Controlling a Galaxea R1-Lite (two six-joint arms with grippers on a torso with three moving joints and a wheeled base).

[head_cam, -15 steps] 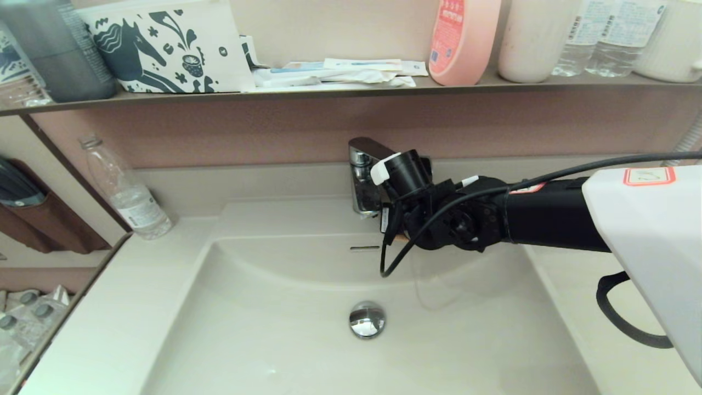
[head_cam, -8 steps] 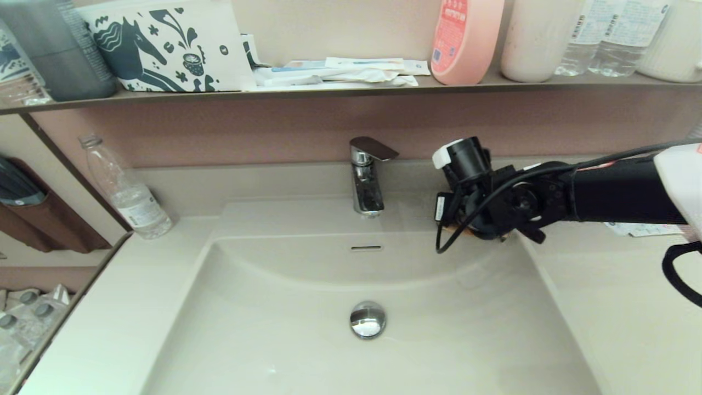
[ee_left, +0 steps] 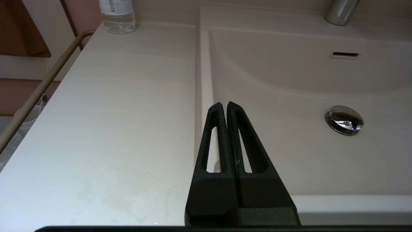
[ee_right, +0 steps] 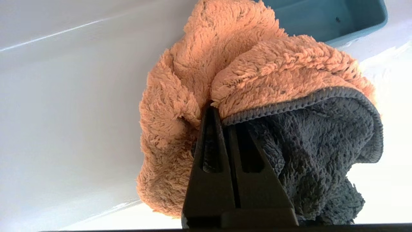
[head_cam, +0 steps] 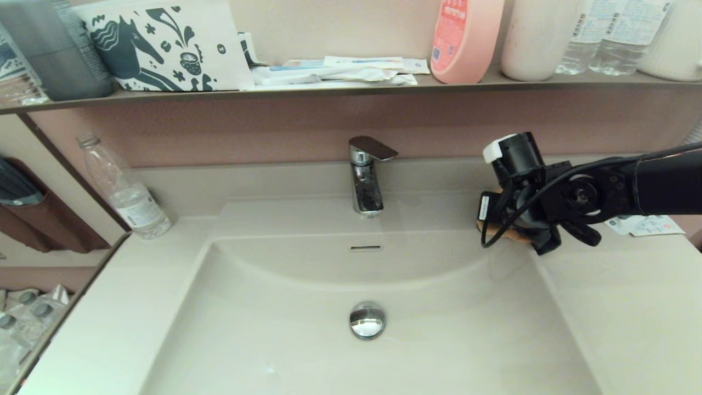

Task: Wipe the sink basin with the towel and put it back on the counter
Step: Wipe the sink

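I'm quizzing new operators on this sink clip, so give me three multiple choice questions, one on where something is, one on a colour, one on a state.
1. Where is the right hand?
A. over the drain plug
B. at the sink basin's back right corner, by the counter
C. beside the water bottle

2. What colours is the towel?
A. orange and grey
B. white and blue
C. all green

3. How is the left hand?
A. shut on the towel
B. wide open
C. shut, holding nothing

Answers: 1 B, the head view shows it there. 2 A, the right wrist view shows both sides. 3 C, its fingers meet with nothing between.
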